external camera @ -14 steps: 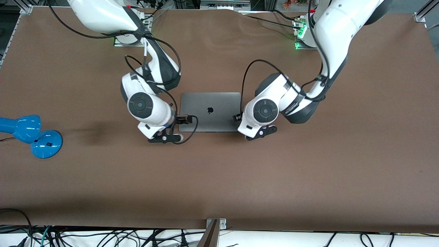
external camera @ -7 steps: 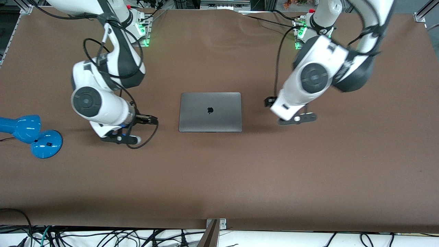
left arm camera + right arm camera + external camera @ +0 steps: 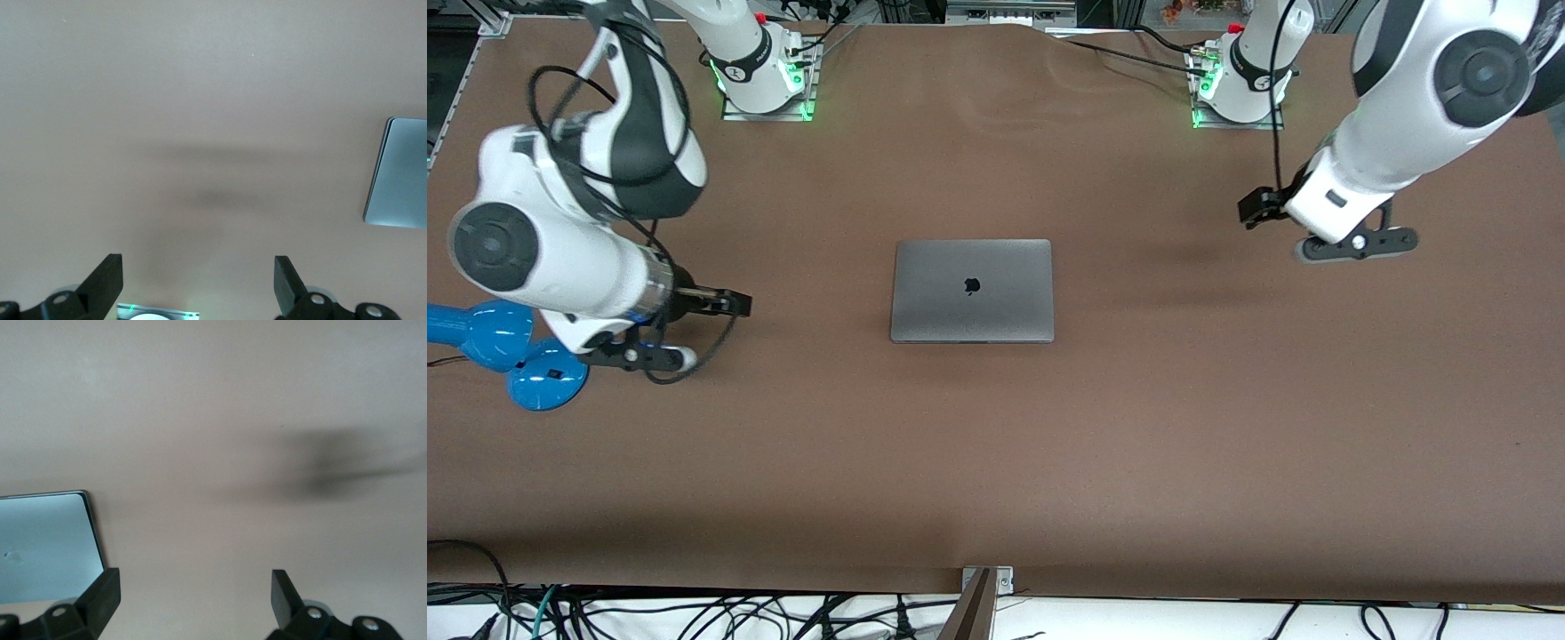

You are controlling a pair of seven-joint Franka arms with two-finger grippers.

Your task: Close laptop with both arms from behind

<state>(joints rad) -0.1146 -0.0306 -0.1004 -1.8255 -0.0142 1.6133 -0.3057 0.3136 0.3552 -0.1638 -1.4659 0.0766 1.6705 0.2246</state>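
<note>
A: Where does the laptop [image 3: 972, 290] lie?

B: It lies shut and flat in the middle of the brown table [image 3: 996, 462], lid up, the dark logo showing. Nothing touches it.

A: And the left gripper [image 3: 1258, 209]?

B: It hangs over bare table toward the left arm's end, well apart from the laptop. In the left wrist view its fingers [image 3: 105, 280] stand wide apart with nothing between them, and only an edge of the laptop [image 3: 398, 175] shows at the border of the picture.

A: The right gripper [image 3: 725, 303]?

B: It hangs over the table toward the right arm's end, also well apart from the laptop. Its fingers [image 3: 103, 593] are spread in the right wrist view and hold nothing; a corner of the laptop [image 3: 47, 547] shows just past one finger.

A: Anything else on the table?

B: A blue lamp [image 3: 511, 347] stands at the right arm's end, partly under the right arm's wrist.
</note>
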